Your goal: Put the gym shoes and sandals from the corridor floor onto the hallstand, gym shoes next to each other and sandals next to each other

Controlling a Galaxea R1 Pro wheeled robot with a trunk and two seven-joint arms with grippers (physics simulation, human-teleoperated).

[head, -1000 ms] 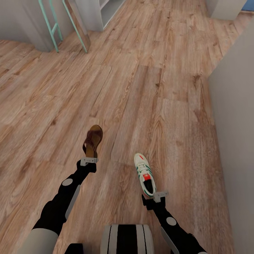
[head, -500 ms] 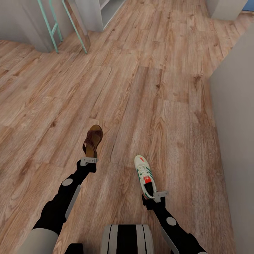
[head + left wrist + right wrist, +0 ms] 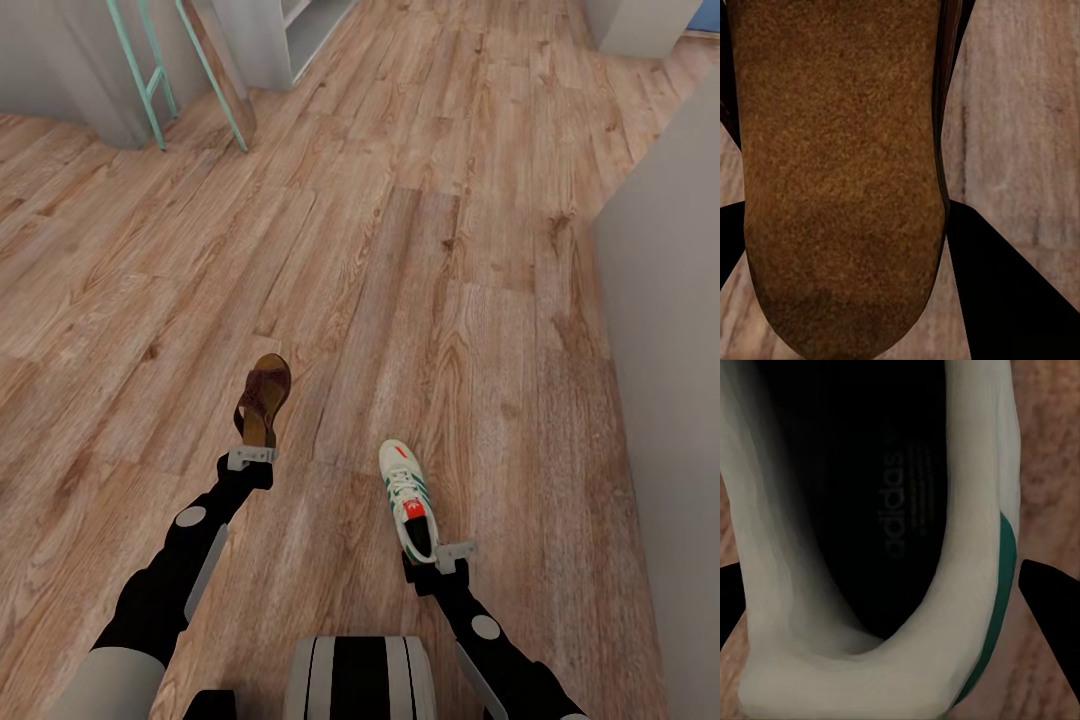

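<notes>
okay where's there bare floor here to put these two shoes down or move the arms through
Bare corridor floor stretches ahead of the sandal in the left gripper and the gym shoe in the right gripper, up to the teal ladder legs. Bare planks also lie between the two shoes. It is tight at the right, where a pale wall borders the right arm.

From the head camera I get even, bright, shadowless light on the floor (image 3: pixel 430 260), no glare. Both wrist views are soft and blurred up close; the gym shoe (image 3: pixel 881 540) interior reads nearly black.
</notes>
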